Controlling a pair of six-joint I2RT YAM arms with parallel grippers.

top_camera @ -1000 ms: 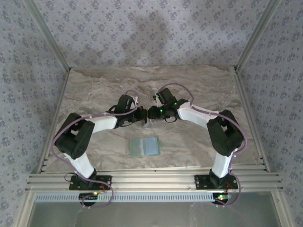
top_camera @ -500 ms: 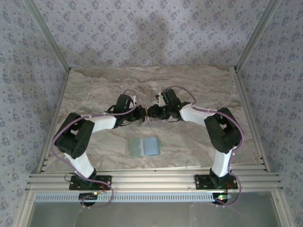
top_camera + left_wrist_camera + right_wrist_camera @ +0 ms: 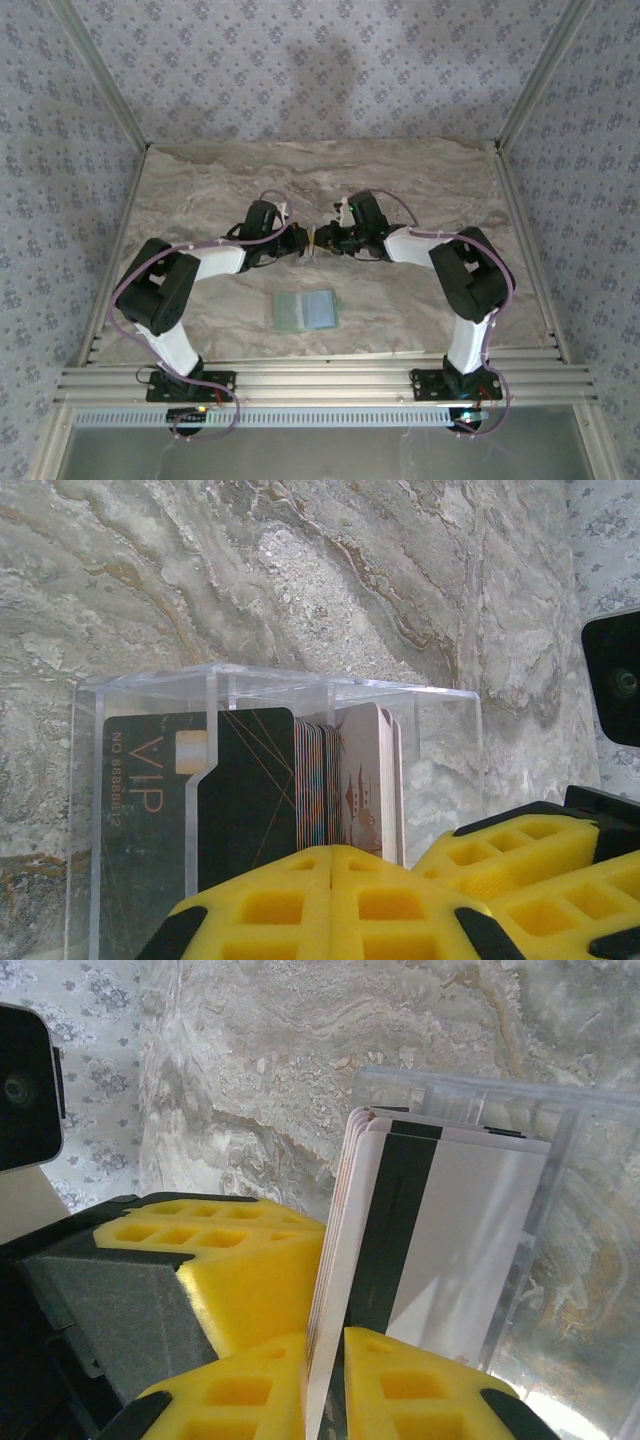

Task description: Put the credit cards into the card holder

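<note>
A clear plastic box (image 3: 440, 730) holds an upright stack of credit cards (image 3: 318, 780), with a black VIP card (image 3: 240, 780) at the front. My left gripper (image 3: 332, 852) is shut just below the stack, and I see nothing between its jaws. My right gripper (image 3: 325, 1345) is closing on the edge of the outermost credit cards (image 3: 455, 1230), whose white back has a black stripe. From above, the left gripper (image 3: 303, 243) and the right gripper (image 3: 326, 240) meet tip to tip at mid-table. The card holder (image 3: 290, 310) lies open and flat nearer the bases, one panel green and the other pale blue-grey.
The marble-patterned table (image 3: 200, 190) is ringed by patterned fabric walls and aluminium posts (image 3: 100, 80). An aluminium rail (image 3: 320, 380) runs along the near edge by the arm bases. The other arm's yellow fingers (image 3: 520, 860) crowd in beside the box.
The right arm's wrist has shifted slightly right, away from the left gripper, and its jaws have narrowed onto the cards. The left arm and the card holder have stayed put.
</note>
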